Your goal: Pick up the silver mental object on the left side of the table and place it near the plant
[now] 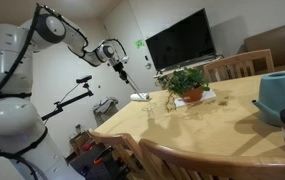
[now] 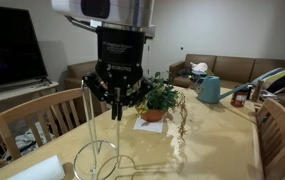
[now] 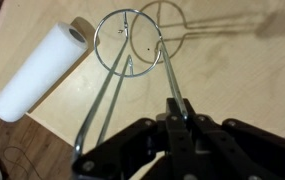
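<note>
The silver metal object is a thin wire stand with a ring base (image 3: 128, 40) and long upright rods. In an exterior view its rings (image 2: 102, 160) are low over the near end of the wooden table (image 2: 212, 140). My gripper (image 3: 172, 108) is shut on the top of one rod, directly above the stand; it also shows in both exterior views (image 2: 118, 100) (image 1: 122, 68). The plant (image 2: 159, 97) (image 1: 187, 82), in an orange pot on a white mat, stands further along the table, apart from the stand. The stand hangs clear of the table.
A white paper towel roll (image 3: 42, 70) (image 2: 27, 170) lies beside the stand near the table edge. A teal watering can (image 2: 211, 90) (image 1: 279, 92) stands beyond the plant. Wooden chairs (image 2: 42, 115) (image 1: 237, 66) line the table. A TV (image 1: 180, 40) stands by the wall.
</note>
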Action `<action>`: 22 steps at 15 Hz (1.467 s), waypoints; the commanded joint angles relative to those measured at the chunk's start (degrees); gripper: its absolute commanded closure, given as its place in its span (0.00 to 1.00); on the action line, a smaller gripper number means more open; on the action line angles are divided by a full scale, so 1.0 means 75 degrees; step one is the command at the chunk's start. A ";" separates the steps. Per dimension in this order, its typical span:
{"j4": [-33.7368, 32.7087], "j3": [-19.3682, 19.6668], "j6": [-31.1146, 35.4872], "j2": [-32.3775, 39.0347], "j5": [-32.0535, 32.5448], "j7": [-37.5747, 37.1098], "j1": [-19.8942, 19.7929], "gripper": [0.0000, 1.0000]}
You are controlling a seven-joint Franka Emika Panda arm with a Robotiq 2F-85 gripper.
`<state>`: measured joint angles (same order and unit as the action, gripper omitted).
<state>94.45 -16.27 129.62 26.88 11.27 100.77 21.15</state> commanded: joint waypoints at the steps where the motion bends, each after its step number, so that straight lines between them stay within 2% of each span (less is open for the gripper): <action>1: 0.0703 0.0018 -0.0085 -0.0726 -0.0037 -0.0481 -0.0339 0.98; 9: 0.1729 -0.0001 0.0347 -0.0842 -0.0763 -0.0300 -0.1314 0.98; 10: 0.1257 0.0026 0.0041 -0.0510 -0.0543 -0.0313 -0.1190 0.93; 18: 0.1457 0.0015 0.0130 -0.0521 -0.0631 -0.0306 -0.1275 0.93; 19: 0.1455 0.0026 0.0162 -0.0523 -0.0683 -0.0302 -0.1321 0.98; 22: 0.1628 0.0079 0.0242 -0.0582 -0.0858 -0.0370 -0.1489 0.98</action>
<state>105.60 -15.90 130.77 23.41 6.41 98.50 11.26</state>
